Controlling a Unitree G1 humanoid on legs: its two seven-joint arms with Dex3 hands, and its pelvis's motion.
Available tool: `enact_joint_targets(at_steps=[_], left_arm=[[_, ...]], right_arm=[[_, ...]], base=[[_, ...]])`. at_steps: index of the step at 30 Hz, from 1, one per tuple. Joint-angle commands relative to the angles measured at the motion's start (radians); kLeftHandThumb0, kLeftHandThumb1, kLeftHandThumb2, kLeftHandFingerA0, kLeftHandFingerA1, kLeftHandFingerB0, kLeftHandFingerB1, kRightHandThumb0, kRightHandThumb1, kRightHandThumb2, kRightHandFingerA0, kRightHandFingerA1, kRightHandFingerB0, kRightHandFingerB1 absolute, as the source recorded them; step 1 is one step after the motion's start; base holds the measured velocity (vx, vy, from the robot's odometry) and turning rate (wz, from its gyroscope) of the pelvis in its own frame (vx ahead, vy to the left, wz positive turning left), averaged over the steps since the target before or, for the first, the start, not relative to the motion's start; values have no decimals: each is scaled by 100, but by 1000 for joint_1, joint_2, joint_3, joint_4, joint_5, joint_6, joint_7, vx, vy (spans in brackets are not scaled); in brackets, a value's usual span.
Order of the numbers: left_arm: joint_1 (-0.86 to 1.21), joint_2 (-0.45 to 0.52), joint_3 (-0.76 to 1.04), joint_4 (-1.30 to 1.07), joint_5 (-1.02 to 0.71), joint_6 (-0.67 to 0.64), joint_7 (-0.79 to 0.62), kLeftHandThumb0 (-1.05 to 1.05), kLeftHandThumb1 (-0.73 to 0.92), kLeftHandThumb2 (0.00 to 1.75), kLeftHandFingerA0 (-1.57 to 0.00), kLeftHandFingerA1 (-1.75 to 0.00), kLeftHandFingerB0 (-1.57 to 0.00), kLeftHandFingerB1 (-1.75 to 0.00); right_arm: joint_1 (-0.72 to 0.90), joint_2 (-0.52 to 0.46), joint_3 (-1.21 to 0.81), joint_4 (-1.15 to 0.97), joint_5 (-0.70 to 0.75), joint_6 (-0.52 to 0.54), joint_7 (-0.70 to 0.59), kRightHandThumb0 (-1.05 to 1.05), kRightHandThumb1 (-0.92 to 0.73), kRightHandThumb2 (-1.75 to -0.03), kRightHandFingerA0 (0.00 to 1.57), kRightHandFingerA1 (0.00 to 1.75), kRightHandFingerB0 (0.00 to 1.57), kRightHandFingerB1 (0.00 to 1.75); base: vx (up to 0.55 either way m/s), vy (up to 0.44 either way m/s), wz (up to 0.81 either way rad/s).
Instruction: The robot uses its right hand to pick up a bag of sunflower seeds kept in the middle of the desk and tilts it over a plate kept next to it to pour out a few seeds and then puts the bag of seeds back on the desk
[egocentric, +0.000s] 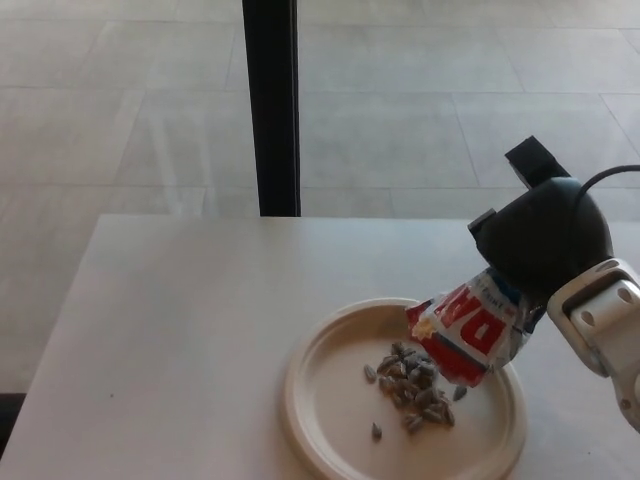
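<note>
A pale counter (180, 330) fills the lower part of the head view, its left half bare. Beyond its far edge lies a tiled floor (120, 110), and a dark upright post (271, 105) stands behind the counter, left of centre.

Right of centre, near the front edge, sits a round cream plate (300, 400) with a raised rim. On the plate lies a loose heap of dark seeds (412, 385), most of them bunched in the middle, with a few single ones apart toward the left and front.

Just above the heap, the bag (465, 330) hangs tilted over the right part of the plate. It is red, white and blue with large red letters, crumpled, and its lower end points down and to the left, close over the seeds; whether it touches them cannot be told.

The right hand (540, 240) pinches the upper end of the bag, its black shell closed over the foil, with the bag coming out from under it. A pale forearm (605, 320) runs off to the lower right, and a black cable (615, 172) curves away from the hand toward the right edge.
</note>
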Motion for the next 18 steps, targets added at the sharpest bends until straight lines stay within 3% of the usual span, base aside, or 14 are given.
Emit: enact_joint_targets(at_steps=[1, 3, 8, 9, 12, 13, 14, 15, 16, 17, 18], left_arm=[[-1, 10, -5, 15, 1, -27, -1, -79, 65, 114, -28, -67, -13, -56], [0, 12, -9, 16, 5, -31, 3, -75, 69, 118, -25, -65, -6, -53], [11, 13, 2, 18, -9, -22, -14, -67, 67, 116, -22, -63, -6, -53], [12, 13, 0, 20, -6, -26, -14, -76, 69, 116, -21, -63, -5, -52], [10, 13, 4, 25, -10, -21, -14, -75, 69, 116, -22, -63, -5, -52], [9, 11, 6, 25, -11, -20, -9, -71, 66, 113, -26, -65, -11, -55], [10, 10, 5, 25, -11, -20, -14, -74, 69, 116, -20, -63, -5, -52], [8, 11, 3, 29, -8, -19, -15, -71, 68, 116, -22, -63, -6, -52], [8, 11, -1, 32, -4, -24, -11, -72, 69, 117, -21, -63, -6, -52], [11, 11, 0, 38, -3, -29, -7, -75, 69, 117, -22, -63, -4, -52], [12, 11, 1, 39, -4, -30, -6, -73, 66, 114, -29, -66, -12, -55]], right_arm=[[3, -3, -7, 1, -49, -1, 11, -53, -63, -79, 94, 175, 69, 158], [8, -2, -13, 2, -43, -3, 9, -53, -62, -80, 96, 175, 70, 158], [31, -7, -34, 8, -19, -12, -19, -51, -60, -83, 95, 175, 75, 152], [30, -10, -36, 10, -19, -17, -18, -50, -58, -87, 95, 175, 75, 154], [39, -14, -53, 2, -8, -23, -15, -50, -59, -84, 93, 175, 75, 148], [44, -14, -65, -1, 4, -24, -17, -49, -58, -86, 94, 175, 74, 152], [54, -10, -80, -1, 16, -19, -29, -48, -56, -87, 95, 175, 75, 152], [66, -2, -98, -1, 27, -6, -36, -48, -58, -85, 95, 175, 74, 154], [78, 4, -119, -3, 43, 3, -39, -49, -55, -89, 96, 175, 69, 168], [106, 14, -153, -1, 75, 14, -52, -47, -52, -93, 97, 175, 70, 167], [118, 17, -166, 0, 79, 15, -59, -47, -53, -92, 96, 175, 69, 167]], base=[[0, 0, 0], [0, 0, 0], [0, 0, 0], [0, 0, 0], [0, 0, 0], [0, 0, 0], [0, 0, 0], [0, 0, 0], [0, 0, 0], [0, 0, 0], [0, 0, 0]])
